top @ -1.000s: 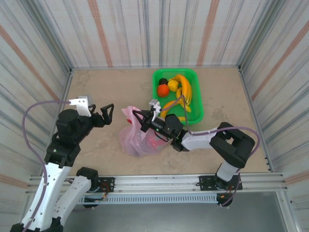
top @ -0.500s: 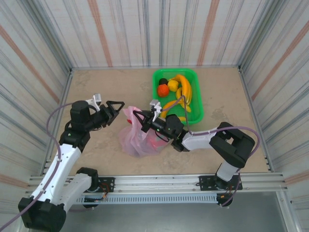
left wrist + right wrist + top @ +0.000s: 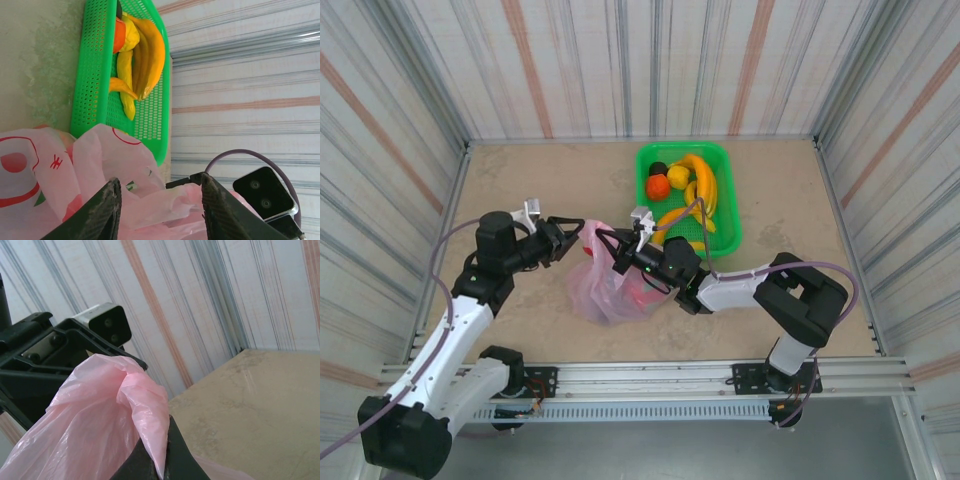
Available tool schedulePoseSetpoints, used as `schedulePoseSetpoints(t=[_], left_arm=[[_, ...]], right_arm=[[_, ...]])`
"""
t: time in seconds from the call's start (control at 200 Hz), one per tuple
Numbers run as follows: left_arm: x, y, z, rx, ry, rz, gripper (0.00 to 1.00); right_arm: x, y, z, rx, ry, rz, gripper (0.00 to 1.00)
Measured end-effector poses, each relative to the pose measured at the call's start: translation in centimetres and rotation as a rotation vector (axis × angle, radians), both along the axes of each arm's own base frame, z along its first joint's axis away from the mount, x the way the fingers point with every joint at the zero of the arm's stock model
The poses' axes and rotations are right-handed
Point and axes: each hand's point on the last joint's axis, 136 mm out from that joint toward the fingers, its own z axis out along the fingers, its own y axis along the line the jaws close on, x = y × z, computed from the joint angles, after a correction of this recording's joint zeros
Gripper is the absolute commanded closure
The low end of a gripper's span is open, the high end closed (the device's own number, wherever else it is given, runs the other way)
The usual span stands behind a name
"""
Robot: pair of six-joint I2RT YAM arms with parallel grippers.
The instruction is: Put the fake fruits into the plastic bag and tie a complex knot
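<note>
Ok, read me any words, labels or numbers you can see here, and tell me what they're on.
Plastic bag: one small red printed character beside a red fruit outline, seen sideways from the left wrist; too unclear to read for certain.
Green basket: no text.
No other label, brand or number is legible.

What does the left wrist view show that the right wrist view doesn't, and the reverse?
Left wrist: the green basket with bananas and an orange fruit, and red prints on the plastic bag. Right wrist: the right gripper shut on a bunched piece of that bag, with bare table behind. Shared: the pink bag and the striped wall.
</note>
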Motion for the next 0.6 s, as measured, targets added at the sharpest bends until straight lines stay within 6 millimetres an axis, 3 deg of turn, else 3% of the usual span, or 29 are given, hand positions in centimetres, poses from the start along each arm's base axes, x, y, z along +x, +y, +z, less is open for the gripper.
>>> schedulePoseSetpoints(t=[0.175,0.541,0.601], left_arm=[[0.01,-0.01,0.01,-0.005,0.004,0.002,0.62],[0.11,-0.35,0.04,-0.026,0.008,-0.001,1.0],[0.08,-0.44,0.1,-0.031,0.011,-0.002,1.0]], right_arm=[[0.01,0.0,0.0,0.0,0.0,0.0,1.0],[0.01,0.0,-0.02,0.0,0.001,0.0,1.0],[0.01,0.0,-0.01,0.0,0.001,0.0,1.0]])
